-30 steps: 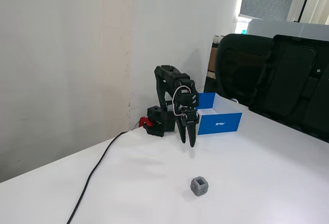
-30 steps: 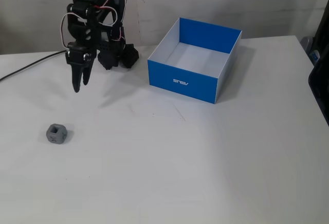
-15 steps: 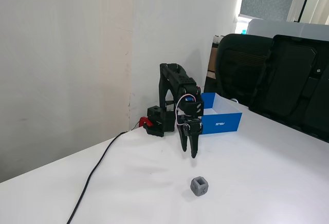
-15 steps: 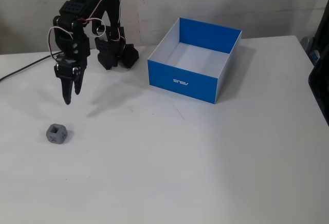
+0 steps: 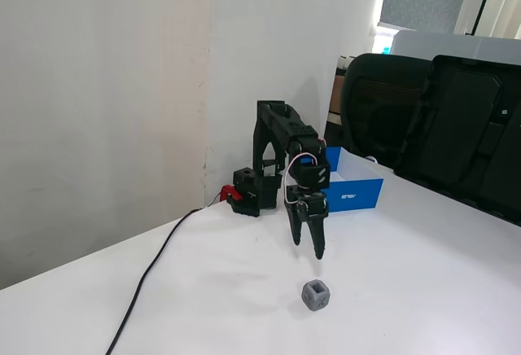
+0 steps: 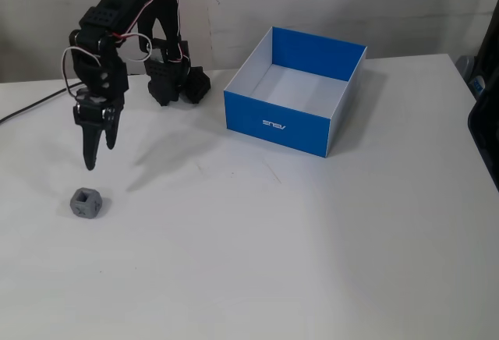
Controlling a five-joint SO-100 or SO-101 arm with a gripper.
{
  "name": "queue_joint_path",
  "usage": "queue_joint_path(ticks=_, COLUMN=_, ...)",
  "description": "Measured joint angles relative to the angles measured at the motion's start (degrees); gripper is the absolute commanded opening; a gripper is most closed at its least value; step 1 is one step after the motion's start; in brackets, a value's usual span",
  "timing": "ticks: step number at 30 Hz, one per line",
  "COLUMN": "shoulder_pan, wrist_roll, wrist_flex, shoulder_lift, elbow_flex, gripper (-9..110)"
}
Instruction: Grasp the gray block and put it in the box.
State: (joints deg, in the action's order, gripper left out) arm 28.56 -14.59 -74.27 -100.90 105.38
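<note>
The small matte gray cube-shaped block (image 6: 86, 203) sits on the white table (image 6: 257, 254), well apart from the shallow blue box with white inside (image 6: 294, 90), which holds nothing. The black gripper (image 6: 92, 157) hangs just above the block without touching it, its fingers spread apart. Grasping, carrying and dropping are all left to do.
</note>
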Motion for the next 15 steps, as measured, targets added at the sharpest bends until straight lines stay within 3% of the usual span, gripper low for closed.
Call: queue_joint_path(ticks=15, shoulder_pan=2.11, wrist_roll=1.14, wrist_flex=-3.69, shoulder_lift=10.72, elbow_flex=-13.8, gripper=31)
